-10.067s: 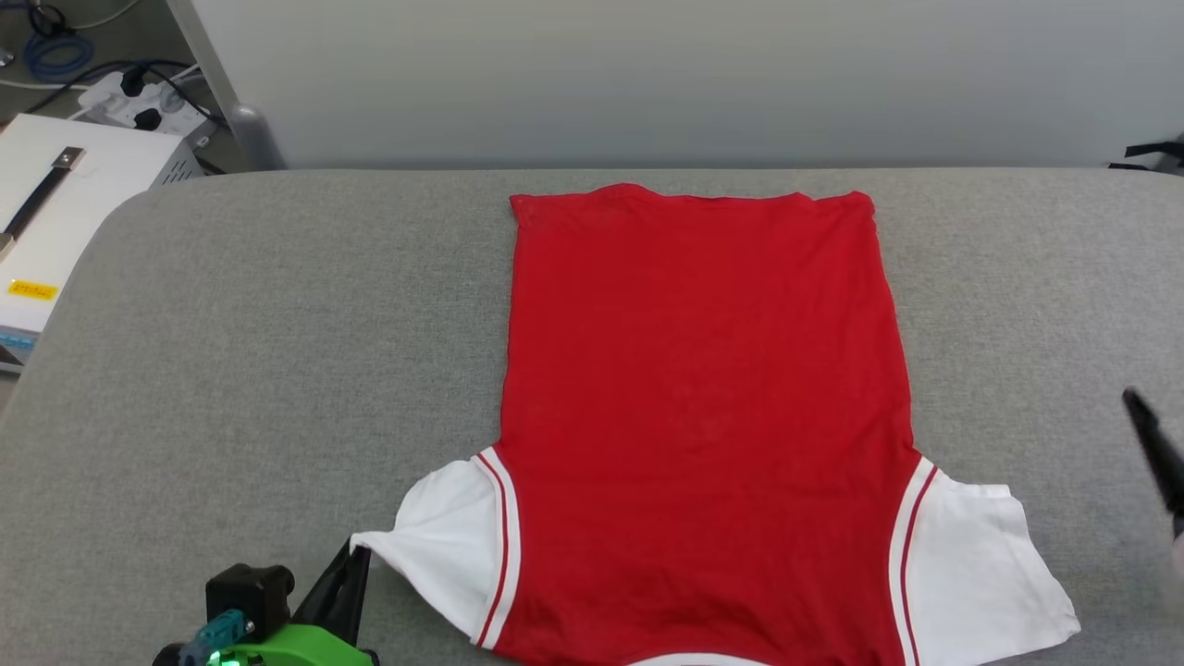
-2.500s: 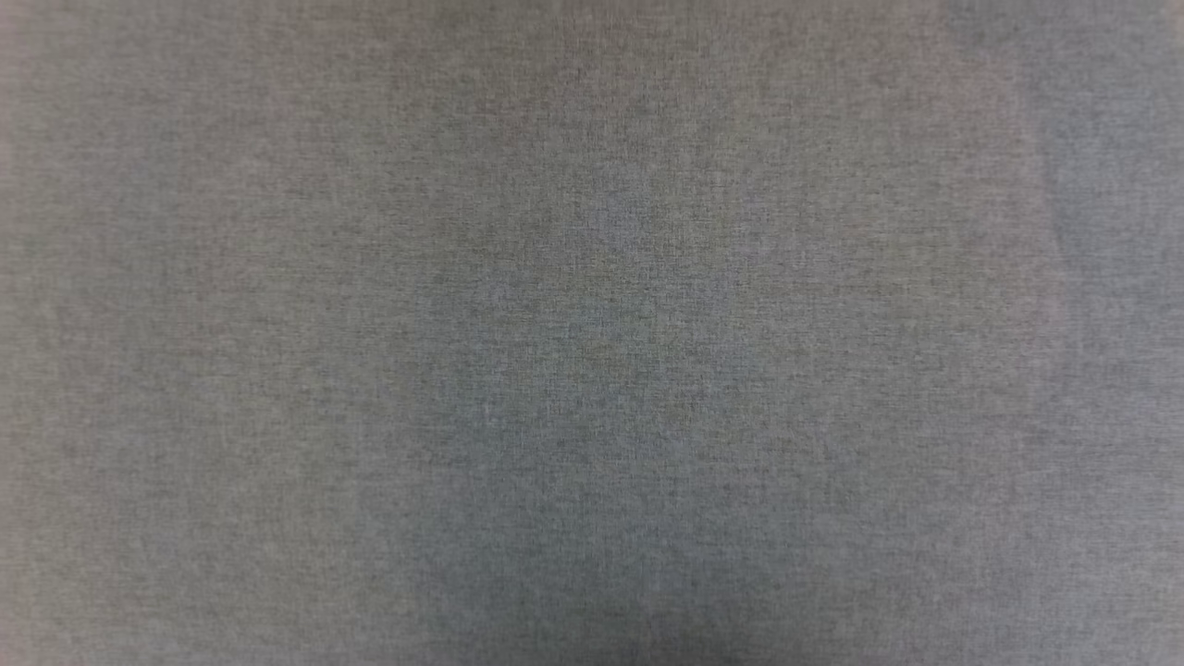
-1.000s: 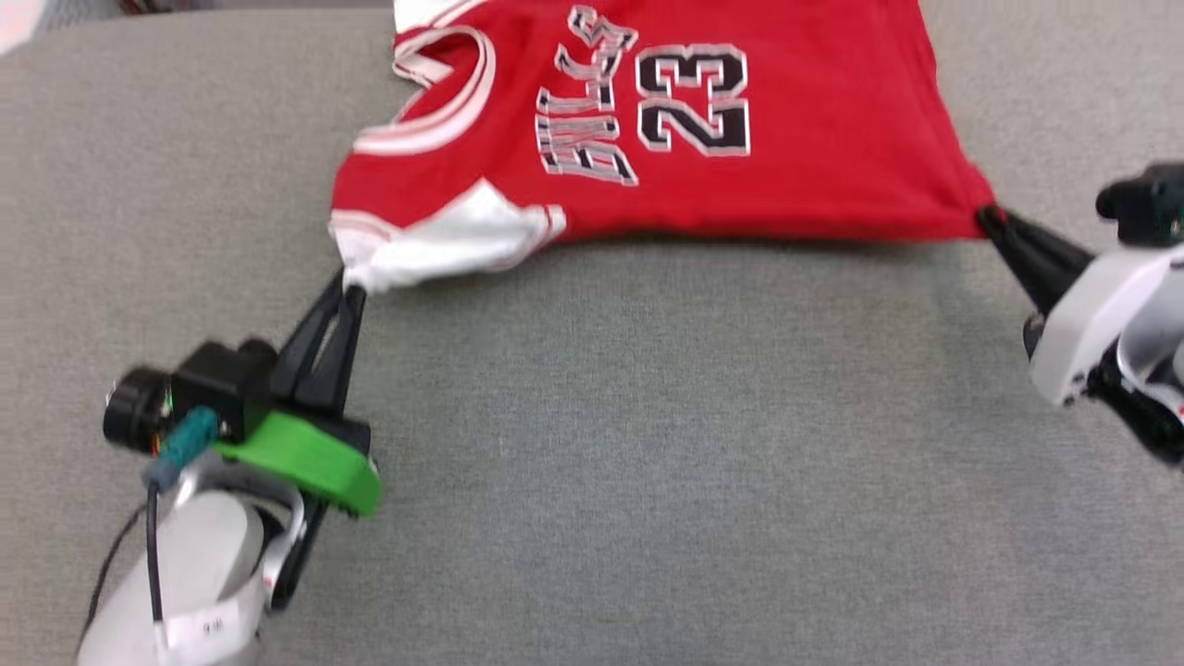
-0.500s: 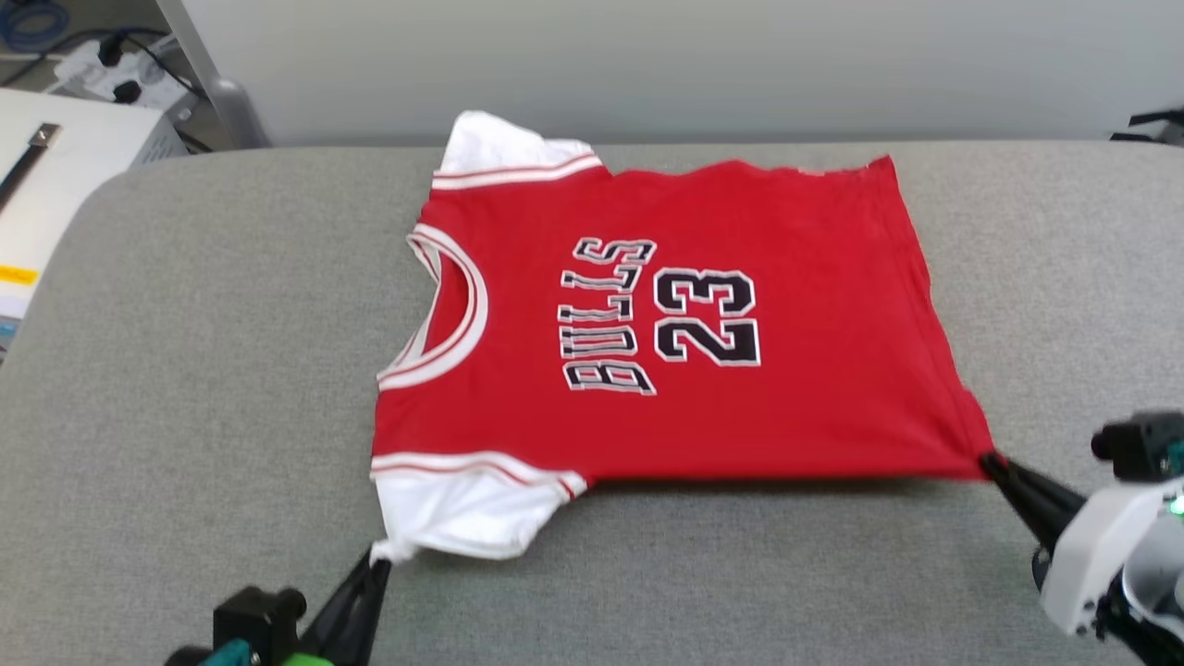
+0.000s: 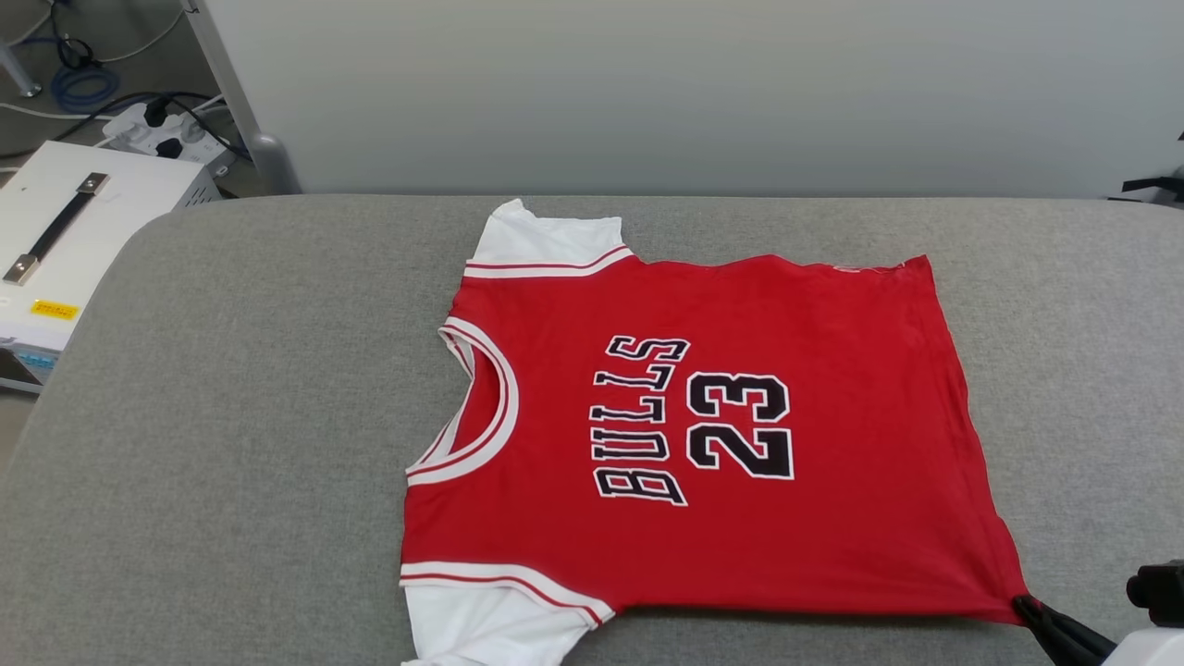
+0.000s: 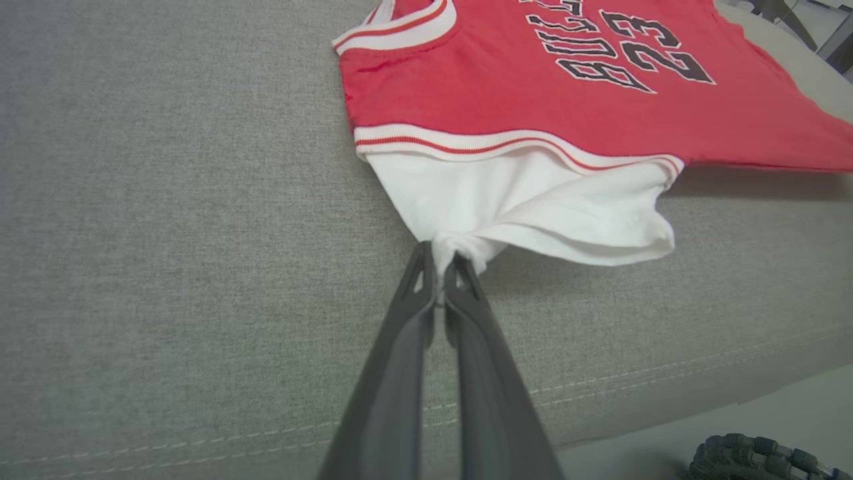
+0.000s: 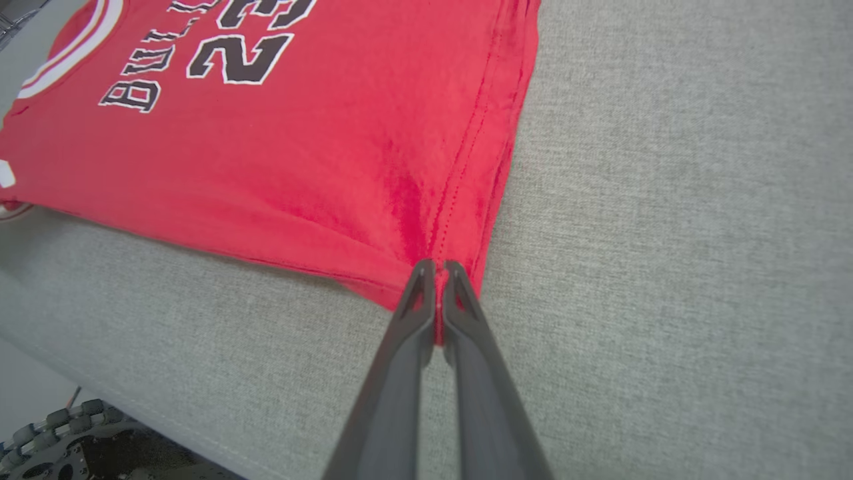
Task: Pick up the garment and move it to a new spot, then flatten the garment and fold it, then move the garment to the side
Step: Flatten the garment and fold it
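The garment [image 5: 703, 435] lies print side up on the grey padded table [image 5: 231, 416], neck hole to the left, hem to the right. It is red with white sleeves and a black "BULLS 23". My left gripper [image 6: 438, 267] is shut on the tip of the near white sleeve [image 6: 520, 207], which bunches at the fingertips. My right gripper [image 7: 436, 270] is shut on the near hem corner of the garment [image 7: 320, 133]. In the head view the right gripper [image 5: 1027, 606] meets that corner at the lower right. The near edge is slightly raised off the table.
A white box with a black handle [image 5: 65, 231] stands off the table's left side, with a power strip and cables [image 5: 166, 129] on the floor behind it. A pale wall [image 5: 694, 92] runs along the table's far edge. The table's front edge [image 6: 600, 400] is near.
The garment, earlier lying back side up, now lies print side up and turned sideways. Over the last second the head camera tilted, and the garment settled lower; both grippers stayed shut on it.
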Tool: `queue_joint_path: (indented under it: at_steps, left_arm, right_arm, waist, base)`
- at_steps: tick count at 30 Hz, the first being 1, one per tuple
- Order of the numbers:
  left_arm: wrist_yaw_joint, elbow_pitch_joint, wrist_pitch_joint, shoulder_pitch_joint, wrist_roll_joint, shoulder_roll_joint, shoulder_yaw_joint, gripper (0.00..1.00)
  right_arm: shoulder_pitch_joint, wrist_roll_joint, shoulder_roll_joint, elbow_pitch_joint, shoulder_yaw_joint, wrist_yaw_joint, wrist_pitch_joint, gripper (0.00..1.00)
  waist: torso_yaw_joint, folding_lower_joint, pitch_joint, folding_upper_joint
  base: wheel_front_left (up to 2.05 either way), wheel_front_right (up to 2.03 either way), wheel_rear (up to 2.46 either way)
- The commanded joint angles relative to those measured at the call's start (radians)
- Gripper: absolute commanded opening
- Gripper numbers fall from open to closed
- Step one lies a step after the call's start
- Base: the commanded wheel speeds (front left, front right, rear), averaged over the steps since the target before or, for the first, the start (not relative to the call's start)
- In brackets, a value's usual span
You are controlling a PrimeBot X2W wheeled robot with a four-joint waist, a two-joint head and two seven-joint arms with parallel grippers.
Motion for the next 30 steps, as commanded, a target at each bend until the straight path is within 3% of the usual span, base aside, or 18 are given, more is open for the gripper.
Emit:
queue_joint_path:
  at_steps: [1,9,19,30]
  left_arm:
    - [0.001,0.000,-0.004,0.003,0.002,0.008,0.008,0.00]
    - [-0.012,-0.009,0.001,-0.118,0.061,0.026,-0.001,0.00]
    - [-0.099,0.055,0.047,-0.408,0.121,0.057,-0.006,0.00]
    - [-0.176,0.300,0.044,-0.736,0.132,0.043,-0.042,0.00]
  right_arm:
    - [0.015,-0.019,0.010,-0.012,-0.026,-0.001,0.009,0.00]
    - [0.008,-0.093,0.076,-0.093,-0.155,-0.001,0.062,0.00]
    - [-0.068,-0.136,0.143,-0.163,-0.274,-0.001,0.142,0.00]
    - [-0.288,-0.148,0.169,-0.082,-0.248,-0.001,0.206,0.00]
  waist:
    - [0.001,0.0001,0.003,-0.0001]
    - [-0.005,0.0001,0.024,-0.0001]
    - [-0.028,0.0001,0.107,-0.0001]
    - [-0.068,0.0001,0.265,-0.0001]
  base:
    - [0.00,0.00,0.00]
    - [0.00,0.00,0.00]
    - [0.00,0.00,0.00]
    - [0.00,0.00,0.00]
